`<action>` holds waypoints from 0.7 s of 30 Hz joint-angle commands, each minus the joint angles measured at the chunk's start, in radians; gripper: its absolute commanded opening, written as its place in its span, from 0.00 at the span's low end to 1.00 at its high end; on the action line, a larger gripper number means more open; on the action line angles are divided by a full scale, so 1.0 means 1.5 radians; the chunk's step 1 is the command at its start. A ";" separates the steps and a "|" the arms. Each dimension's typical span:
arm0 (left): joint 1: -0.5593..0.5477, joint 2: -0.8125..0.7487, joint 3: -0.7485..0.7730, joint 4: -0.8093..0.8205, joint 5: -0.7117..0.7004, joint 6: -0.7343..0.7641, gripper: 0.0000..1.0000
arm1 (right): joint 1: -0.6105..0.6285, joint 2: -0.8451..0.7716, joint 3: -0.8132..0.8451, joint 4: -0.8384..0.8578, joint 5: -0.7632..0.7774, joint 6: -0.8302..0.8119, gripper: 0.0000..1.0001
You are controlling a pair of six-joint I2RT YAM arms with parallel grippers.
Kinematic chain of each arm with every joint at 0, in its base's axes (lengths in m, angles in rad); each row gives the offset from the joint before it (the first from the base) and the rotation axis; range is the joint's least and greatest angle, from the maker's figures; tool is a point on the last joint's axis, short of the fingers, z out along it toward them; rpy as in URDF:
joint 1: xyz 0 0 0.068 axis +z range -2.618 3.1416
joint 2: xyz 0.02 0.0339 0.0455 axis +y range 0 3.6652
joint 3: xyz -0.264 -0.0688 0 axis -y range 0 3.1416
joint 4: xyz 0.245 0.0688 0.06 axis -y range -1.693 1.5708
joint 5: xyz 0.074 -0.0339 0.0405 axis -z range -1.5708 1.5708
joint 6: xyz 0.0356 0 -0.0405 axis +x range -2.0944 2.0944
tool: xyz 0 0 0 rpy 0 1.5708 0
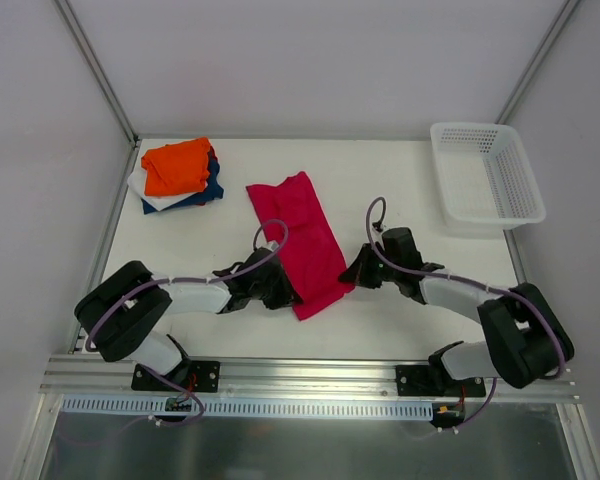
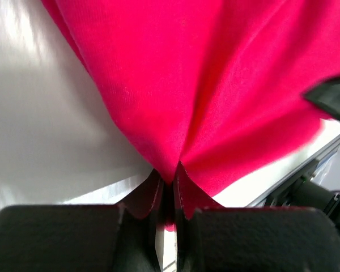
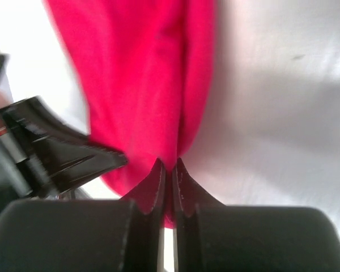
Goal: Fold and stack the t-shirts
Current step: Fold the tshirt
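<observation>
On table (image 1: 410, 190) | left pincer (image 1: 291, 294), right pincer (image 1: 353, 272) low, angled inward, clamped on crimson t-shirt (image 1: 305, 235)

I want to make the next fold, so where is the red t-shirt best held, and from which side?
Grip the red t-shirt at both sides of its near end, coming low from the near side. It lies as a long flat strip ending toward the arms. The left gripper and right gripper are shut there.
</observation>
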 commanded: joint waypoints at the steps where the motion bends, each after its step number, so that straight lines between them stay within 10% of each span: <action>1: -0.011 -0.007 -0.044 -0.231 0.000 0.043 0.00 | 0.025 -0.105 0.017 -0.060 0.073 -0.024 0.00; 21: 0.010 -0.263 0.118 -0.458 -0.055 0.089 0.00 | 0.112 -0.228 0.137 -0.218 0.151 -0.061 0.00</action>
